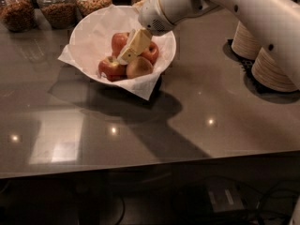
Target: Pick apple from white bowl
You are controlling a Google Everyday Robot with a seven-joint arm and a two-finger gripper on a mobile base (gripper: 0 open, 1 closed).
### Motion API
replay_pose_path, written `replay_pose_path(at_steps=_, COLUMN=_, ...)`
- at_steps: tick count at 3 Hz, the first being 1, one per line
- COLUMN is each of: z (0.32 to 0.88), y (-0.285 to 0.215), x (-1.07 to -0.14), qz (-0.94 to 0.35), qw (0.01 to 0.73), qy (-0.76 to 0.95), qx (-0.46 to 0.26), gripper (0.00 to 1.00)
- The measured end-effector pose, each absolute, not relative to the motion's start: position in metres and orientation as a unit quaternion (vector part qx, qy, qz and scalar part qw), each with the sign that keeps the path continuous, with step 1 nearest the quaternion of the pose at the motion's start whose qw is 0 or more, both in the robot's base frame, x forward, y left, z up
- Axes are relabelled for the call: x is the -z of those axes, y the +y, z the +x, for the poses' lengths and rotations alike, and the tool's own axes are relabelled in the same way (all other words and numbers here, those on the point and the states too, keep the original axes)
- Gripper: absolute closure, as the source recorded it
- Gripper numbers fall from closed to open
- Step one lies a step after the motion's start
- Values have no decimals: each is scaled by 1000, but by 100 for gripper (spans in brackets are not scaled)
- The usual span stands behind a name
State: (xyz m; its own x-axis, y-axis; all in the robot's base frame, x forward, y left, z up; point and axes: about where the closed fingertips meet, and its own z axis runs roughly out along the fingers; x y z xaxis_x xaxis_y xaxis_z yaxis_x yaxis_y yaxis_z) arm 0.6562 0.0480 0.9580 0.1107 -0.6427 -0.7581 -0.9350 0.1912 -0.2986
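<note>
The white bowl (91,29), lined with crinkled white paper whose corners stick out past the rim, stands on the grey counter at the back left. Several apples lie in it: a red one at the back (118,42), a red one at the front left (108,69), a brownish one at the front right (139,67) and a red one at the right (151,53). My gripper (127,55) reaches down into the bowl from the upper right, its cream fingers (136,44) over the middle of the apple pile, right at the apples.
Stacks of tan disposable bowls (272,64) stand at the right on a dark mat. Several glass jars of grains and nuts (58,6) line the back edge. The counter's front edge (150,165) runs across the lower part of the view.
</note>
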Motion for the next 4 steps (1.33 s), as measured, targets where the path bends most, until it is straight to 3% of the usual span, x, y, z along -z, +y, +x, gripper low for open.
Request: replay_pose_path(at_steps=4, z=662, y=69, x=-917, qz=-627, qw=382, qy=650, qx=-198, gripper=0)
